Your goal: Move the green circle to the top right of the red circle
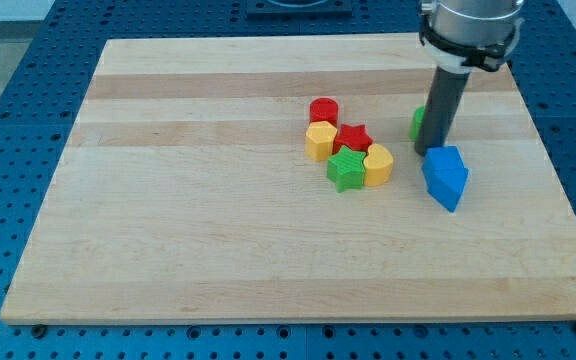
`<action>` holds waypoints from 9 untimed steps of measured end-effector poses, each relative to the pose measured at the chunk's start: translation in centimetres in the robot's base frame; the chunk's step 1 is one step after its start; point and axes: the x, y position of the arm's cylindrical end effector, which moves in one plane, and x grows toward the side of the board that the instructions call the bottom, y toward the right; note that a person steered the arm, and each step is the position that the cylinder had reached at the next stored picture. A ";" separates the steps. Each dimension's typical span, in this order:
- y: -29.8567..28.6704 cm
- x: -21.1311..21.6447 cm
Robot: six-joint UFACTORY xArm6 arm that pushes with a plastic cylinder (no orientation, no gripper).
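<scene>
While my tip (432, 151) rests on the wooden board (198, 200), it holds nothing, being a bare rod, and it covers most of the green circle (418, 123), which peeks out at the rod's left. That green circle lies well right of the red circle (323, 109). Below the red circle cluster 4 blocks: yellow block (319, 140), red star (353, 136), green star (345, 169), yellow heart (378, 163). Just below my tip sits a blue block (445, 176).

cluster (348, 150) at board (168, 200) centre | circle (419, 123) right, probably touching my tip (430, 151) | pentagon block (446, 176) below
</scene>
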 end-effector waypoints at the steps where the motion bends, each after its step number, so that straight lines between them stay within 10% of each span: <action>1: 1.5 0.0; 9: -4.4 -7.5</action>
